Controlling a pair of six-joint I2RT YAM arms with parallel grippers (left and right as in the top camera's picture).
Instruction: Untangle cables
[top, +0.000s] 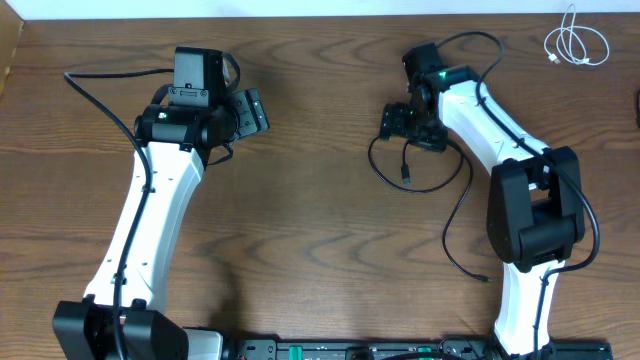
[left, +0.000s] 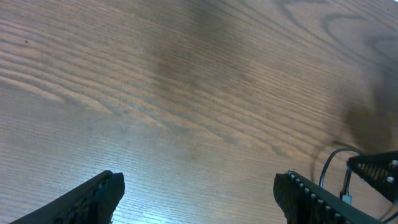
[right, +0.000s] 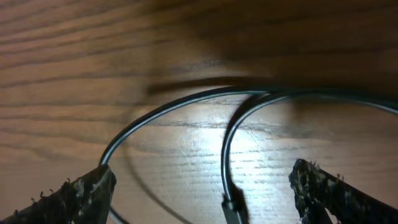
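Lying in a loose loop on the wooden table (top: 300, 220), the black cable (top: 405, 170) is sitting just below the right gripper (top: 400, 122) in the overhead view. The white cable (top: 577, 45) is resting coiled in the far right corner, well apart from the black one. The left gripper (top: 250, 112) is hovering over bare wood, well away from both cords.

In the left wrist view, the left gripper (left: 199, 190) is holding its jaws spread wide with only wood grain between them. A short curve of the black cable (left: 328, 160) is showing near the lower right edge.

In the right wrist view, the right gripper (right: 202, 190) is standing with its jaws spread wide, pinching nothing. Two curves of the black cable (right: 225, 155) are running across the table between the fingers, and its plug end (right: 233, 211) is lying at the bottom edge.
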